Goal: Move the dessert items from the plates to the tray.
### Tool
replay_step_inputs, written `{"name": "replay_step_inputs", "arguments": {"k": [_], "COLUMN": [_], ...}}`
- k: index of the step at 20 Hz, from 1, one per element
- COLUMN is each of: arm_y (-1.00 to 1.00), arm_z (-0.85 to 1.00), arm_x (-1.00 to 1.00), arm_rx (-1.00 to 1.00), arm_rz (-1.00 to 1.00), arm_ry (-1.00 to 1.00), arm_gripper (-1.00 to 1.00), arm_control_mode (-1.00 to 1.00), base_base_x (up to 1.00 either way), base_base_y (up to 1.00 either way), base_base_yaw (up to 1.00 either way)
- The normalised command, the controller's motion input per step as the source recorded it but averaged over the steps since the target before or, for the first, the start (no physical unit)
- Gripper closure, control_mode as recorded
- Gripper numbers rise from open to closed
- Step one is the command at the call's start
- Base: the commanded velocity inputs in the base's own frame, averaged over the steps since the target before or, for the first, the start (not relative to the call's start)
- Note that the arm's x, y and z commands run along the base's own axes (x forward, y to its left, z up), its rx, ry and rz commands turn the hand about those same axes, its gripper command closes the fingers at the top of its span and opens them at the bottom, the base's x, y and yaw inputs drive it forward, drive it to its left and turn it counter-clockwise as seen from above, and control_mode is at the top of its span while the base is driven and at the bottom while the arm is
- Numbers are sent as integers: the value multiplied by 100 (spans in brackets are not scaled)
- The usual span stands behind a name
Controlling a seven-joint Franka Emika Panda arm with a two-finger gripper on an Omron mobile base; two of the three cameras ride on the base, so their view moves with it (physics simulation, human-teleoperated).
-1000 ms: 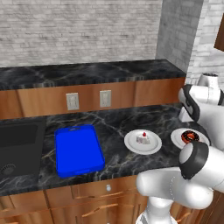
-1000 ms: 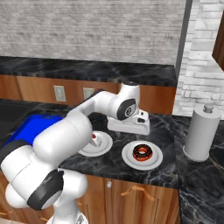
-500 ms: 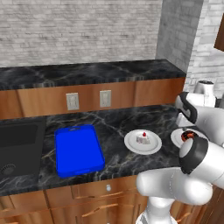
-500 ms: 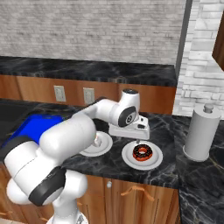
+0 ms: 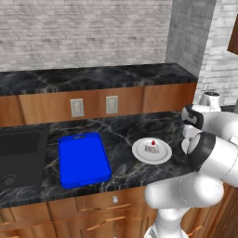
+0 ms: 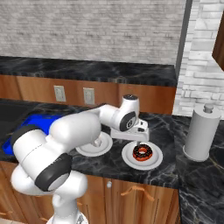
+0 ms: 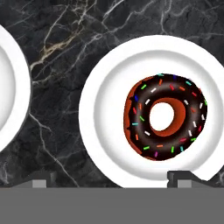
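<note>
Nothing moved yet; both desserts on their plates.

My gripper [image 7: 111,178] hangs empty, fingers spread wide, beside the dark chocolate ring donut with sprinkles [image 7: 165,116] on its round white plate [image 7: 105,131]. Just beyond, to one side, the white cherry-topped cake piece [image 5: 151,146] sits on the second white plate [image 5: 139,153]. Farthest off, the flat bright blue rectangular tray [image 5: 82,160] holds nothing.

Chocolate sprinkled donut [image 7: 165,116] flat on right plate [image 7: 105,131]; cherry-topped cake piece [image 5: 151,146] upright on left plate [image 5: 139,153]; blue tray [image 5: 83,159] bare, beside sink.
</note>
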Motion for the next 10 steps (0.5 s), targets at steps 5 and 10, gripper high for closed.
{"name": "replay_step_inputs", "arguments": {"k": [5, 10], "arm_y": [-13, -16], "arm_z": [-19, -19], "arm_x": [25, 20], "arm_rx": [0, 0], "arm_rz": [0, 0], "arm_ry": [3, 0], "arm_gripper": [-100, -100], "arm_control_mode": [-100, -100], "base_base_x": [0, 0], "base_base_y": [0, 0], "base_base_yaw": [0, 0]}}
